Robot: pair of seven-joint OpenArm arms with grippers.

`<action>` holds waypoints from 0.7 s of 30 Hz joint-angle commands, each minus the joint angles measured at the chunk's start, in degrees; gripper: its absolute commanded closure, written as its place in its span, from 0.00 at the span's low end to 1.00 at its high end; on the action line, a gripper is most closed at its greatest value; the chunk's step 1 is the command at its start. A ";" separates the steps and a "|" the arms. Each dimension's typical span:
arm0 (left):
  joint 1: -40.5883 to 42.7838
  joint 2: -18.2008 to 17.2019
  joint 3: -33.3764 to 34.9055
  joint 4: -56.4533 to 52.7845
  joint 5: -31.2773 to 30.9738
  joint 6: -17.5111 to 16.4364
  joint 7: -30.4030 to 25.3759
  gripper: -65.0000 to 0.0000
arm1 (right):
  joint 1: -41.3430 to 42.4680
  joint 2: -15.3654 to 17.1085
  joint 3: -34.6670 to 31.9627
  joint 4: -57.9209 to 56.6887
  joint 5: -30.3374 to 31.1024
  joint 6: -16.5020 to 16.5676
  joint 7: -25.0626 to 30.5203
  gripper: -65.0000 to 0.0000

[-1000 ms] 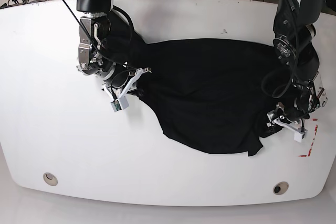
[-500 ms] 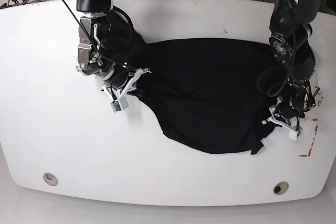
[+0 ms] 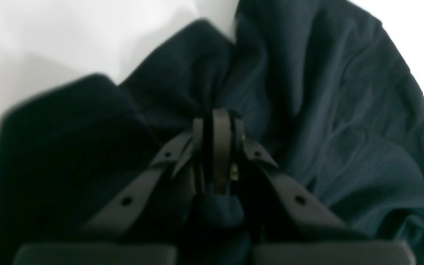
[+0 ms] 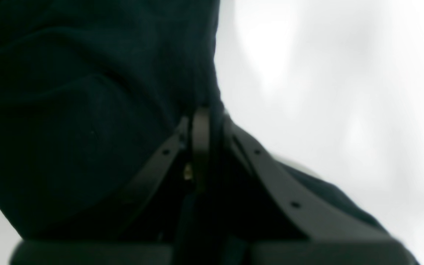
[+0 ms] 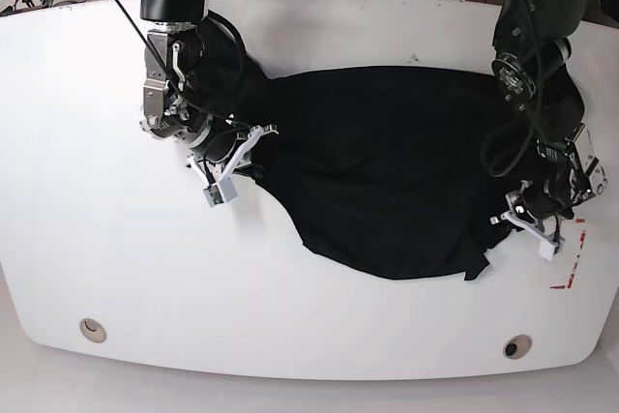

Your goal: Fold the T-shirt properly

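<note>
The large plain black soft cloth T-shirt [image 5: 387,166] lies spread and rumpled on the white oval table [image 5: 87,220], its long axis running side to side across the tabletop from the far left region toward the right edge, with a rounded lobe sagging toward the near edge. Which end is the collar cannot be told. At the cloth's left end, near the table's far left corner, the right gripper [image 5: 235,154] has its jaws pressed together on a bunched fold; in the right wrist view the fingers [image 4: 201,147] meet with dark fabric [image 4: 87,129] pinched between them and draped to one side, bare table on the other. At the cloth's right end, close to the right edge, the left gripper [image 5: 535,216] is likewise clamped on the fabric; in the left wrist view its fingers [image 3: 221,147] are closed, folds of the shirt [image 3: 326,110] gathering into the pinch and fanning out beyond and around them.
</note>
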 commanded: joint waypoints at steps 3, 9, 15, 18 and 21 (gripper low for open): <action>-0.78 -1.47 0.11 7.41 -2.56 -1.16 1.53 1.00 | 1.19 0.44 0.10 3.29 1.03 0.68 0.91 0.99; 0.85 -3.08 0.42 16.50 -5.55 -0.31 4.78 0.99 | 0.75 1.98 2.44 10.29 0.85 0.73 0.03 0.99; 1.54 -3.07 0.42 22.05 -4.60 0.07 4.07 0.99 | 2.54 3.69 3.74 13.13 0.48 0.05 -0.06 0.99; 1.74 -2.82 0.48 24.37 -4.42 0.13 4.11 1.00 | 3.80 4.12 4.21 13.62 0.38 -0.09 -0.21 0.99; 1.81 -2.46 0.32 26.84 -4.35 0.04 4.53 1.00 | 5.49 4.47 4.46 13.95 0.34 -0.14 -0.45 0.99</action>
